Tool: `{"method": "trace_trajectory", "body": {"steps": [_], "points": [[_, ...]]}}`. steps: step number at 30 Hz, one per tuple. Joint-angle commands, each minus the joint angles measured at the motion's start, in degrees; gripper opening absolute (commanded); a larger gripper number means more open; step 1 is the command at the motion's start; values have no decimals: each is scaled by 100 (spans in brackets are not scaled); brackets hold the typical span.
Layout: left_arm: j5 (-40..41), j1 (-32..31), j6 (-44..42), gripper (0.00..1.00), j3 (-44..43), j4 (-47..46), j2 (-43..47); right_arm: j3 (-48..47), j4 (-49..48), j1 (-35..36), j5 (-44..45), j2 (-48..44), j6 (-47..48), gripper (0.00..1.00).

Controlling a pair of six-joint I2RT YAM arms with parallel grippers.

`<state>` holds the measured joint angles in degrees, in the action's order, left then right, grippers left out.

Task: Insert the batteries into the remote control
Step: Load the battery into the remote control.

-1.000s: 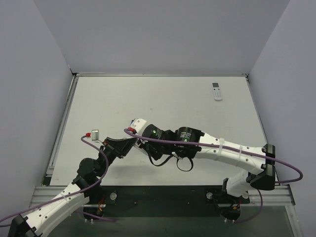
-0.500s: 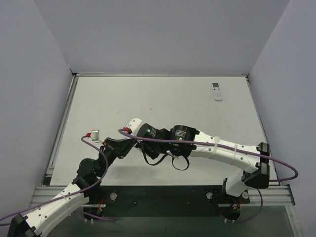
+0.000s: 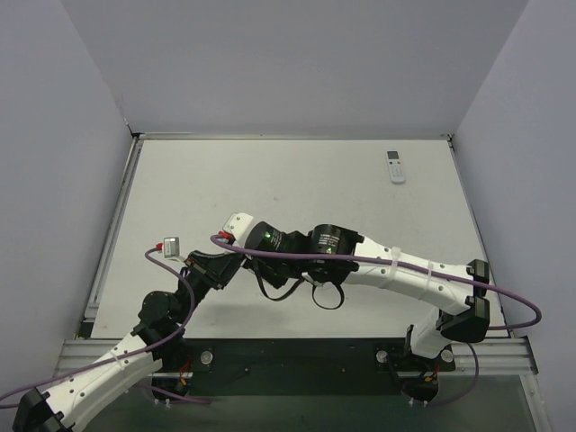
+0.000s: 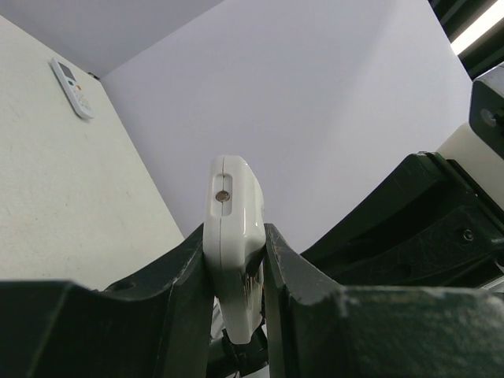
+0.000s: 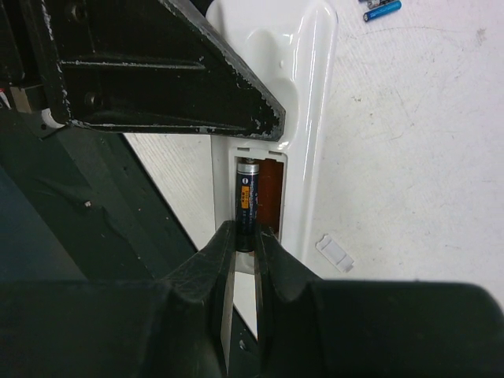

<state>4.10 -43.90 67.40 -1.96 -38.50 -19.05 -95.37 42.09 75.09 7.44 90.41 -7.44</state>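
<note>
My left gripper [image 4: 236,264] is shut on the white remote control [image 4: 233,213] and holds it edge-on above the table. The right wrist view shows the remote control's [image 5: 311,118] plain back with the battery bay open. One battery [image 5: 248,201], dark blue with an orange label, lies in the bay's left slot, and my right gripper [image 5: 246,236] is shut on its near end. The slot beside it shows bare brown. Another blue battery [image 5: 383,10] lies on the table beyond the remote. From above, only the remote's white tip [image 3: 239,220] shows between the two wrists.
The small white battery cover [image 5: 335,252] lies on the table beside the held remote. A second, rounder white remote [image 3: 394,166] rests near the table's far right corner, also seen as the rounder remote [image 4: 72,77] in the left wrist view. Grey walls enclose the table.
The right wrist has shifted a little to the left. Both grips are unchanged.
</note>
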Motion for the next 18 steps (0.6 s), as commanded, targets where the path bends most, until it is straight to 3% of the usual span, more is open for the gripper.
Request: {"method": "trace_trajectory", "body": {"steps": [1,18], "points": [[-6,-84,230,0,1048,-922,-64,-437,493,32,214,266,85,0],[276,-180,362,0,1057,-843,41,-1185,1495,23,328,820,-91,7]]}}
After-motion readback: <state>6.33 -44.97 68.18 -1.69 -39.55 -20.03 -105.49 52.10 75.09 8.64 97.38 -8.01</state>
